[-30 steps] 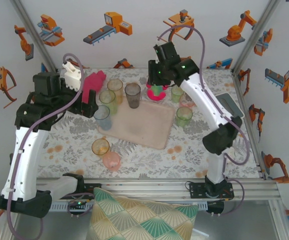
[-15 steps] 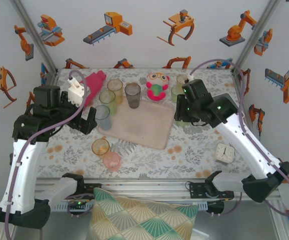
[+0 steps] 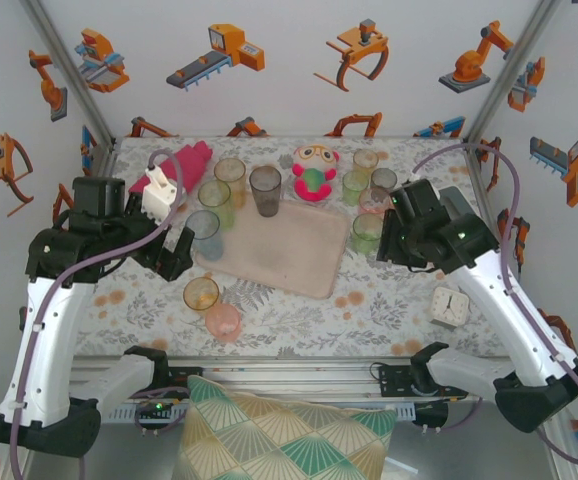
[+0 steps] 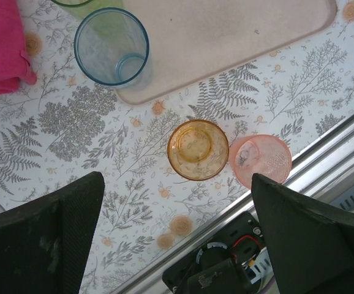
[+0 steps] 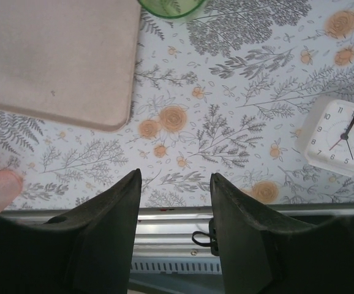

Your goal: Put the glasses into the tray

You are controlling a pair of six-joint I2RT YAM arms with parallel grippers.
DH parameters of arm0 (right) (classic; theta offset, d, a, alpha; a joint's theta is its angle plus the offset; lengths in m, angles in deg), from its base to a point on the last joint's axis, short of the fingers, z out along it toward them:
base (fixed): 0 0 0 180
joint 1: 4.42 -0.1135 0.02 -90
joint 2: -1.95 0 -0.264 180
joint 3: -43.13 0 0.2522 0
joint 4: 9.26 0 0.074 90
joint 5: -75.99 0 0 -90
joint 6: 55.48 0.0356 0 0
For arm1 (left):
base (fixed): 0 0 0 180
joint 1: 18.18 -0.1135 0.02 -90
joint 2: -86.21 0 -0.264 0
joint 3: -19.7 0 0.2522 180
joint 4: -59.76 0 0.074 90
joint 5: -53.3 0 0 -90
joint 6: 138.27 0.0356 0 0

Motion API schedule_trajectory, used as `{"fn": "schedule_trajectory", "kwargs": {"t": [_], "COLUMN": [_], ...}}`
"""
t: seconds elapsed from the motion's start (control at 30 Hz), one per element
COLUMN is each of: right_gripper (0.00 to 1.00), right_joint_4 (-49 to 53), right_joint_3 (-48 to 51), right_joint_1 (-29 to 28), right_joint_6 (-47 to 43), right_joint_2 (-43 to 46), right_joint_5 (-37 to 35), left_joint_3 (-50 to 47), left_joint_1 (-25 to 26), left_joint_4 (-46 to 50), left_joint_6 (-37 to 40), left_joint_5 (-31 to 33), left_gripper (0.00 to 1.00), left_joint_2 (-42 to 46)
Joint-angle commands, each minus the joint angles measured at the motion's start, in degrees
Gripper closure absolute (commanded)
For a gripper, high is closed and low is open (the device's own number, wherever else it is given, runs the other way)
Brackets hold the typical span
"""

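The large flat beige-pink tray [image 3: 287,250] is seen mid-table, its middle bare. The small translucent tinted glasses [image 3: 265,190] are ranged round its rim: a blue one [image 4: 111,46] at the near left corner, an orange one [image 4: 198,149] and a pink one [image 4: 263,160] just beside each other by the front rail [image 4: 324,177]. A cloth printed with grey ferns and orange blossoms [image 5: 226,122] is spread beneath. The left gripper [image 4: 177,179] is held wide apart above that pair. The right gripper [image 5: 176,177] is parted and empty, near a square white clock [image 5: 339,138]. White walls printed with orange robot arms [image 3: 219,50] are set around.
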Motion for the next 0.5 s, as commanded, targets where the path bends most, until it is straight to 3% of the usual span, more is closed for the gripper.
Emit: {"fn": "schedule_trajectory", "kwargs": {"t": [0.0, 0.27, 0.47], "right_gripper": [0.52, 0.52, 0.53], "right_joint_4": [-1.3, -5.4, -9.0], "right_joint_3": [0.7, -0.3, -1.3], "right_joint_1": [2.3, 9.3, 13.4], "right_joint_6": [0.4, -0.4, -1.5], "right_joint_2": [0.3, -3.7, -9.0], "right_joint_5": [2.0, 9.3, 12.7], "left_joint_3": [-0.7, -0.8, 5.5], "left_joint_1": [-0.2, -0.8, -1.3], "left_joint_4": [1.9, 0.4, 1.0], "left_joint_6": [1.1, -3.3, -4.0], "left_joint_5": [-0.5, -5.2, -5.0], "left_gripper": [0.03, 0.03, 0.03], "left_joint_2": [1.1, -0.1, -4.4]}}
